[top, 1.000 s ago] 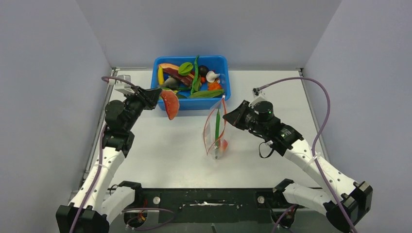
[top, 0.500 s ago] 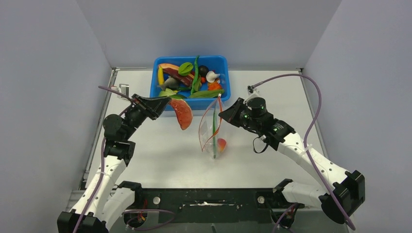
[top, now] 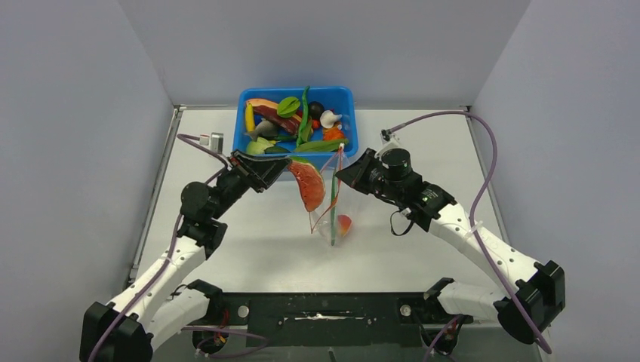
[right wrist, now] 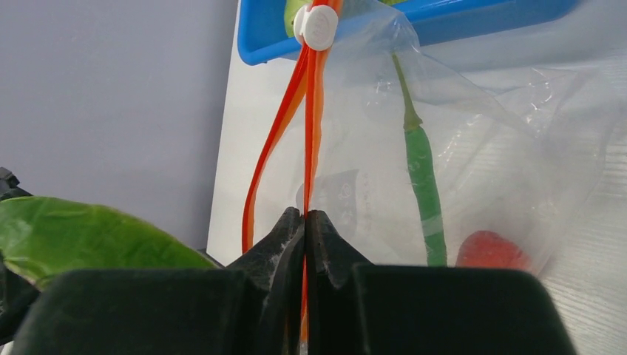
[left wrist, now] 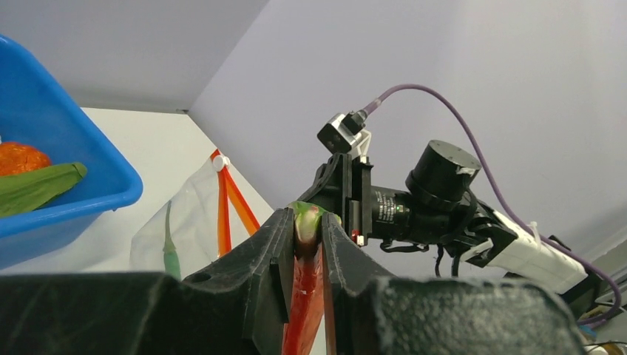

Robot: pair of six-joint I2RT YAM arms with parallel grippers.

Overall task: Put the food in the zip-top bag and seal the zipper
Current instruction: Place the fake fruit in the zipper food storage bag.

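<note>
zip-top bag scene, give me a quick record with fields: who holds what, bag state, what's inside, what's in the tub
left gripper: shut on watermelon slice, held at the bag's mouth
right gripper: shut on zipper, holding the bag up
zip-top bag: mouth open, slider at one end
inside bag: green pod, red fruit
blue tub: more toy foods inside
seal: not done

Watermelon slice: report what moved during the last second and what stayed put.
The left gripper carried the watermelon slice rightward from beside the blue tub to the open mouth of the zip-top bag. The right gripper drew the zipper slightly left. Both grips held; the green pod and red fruit remain inside.
</note>
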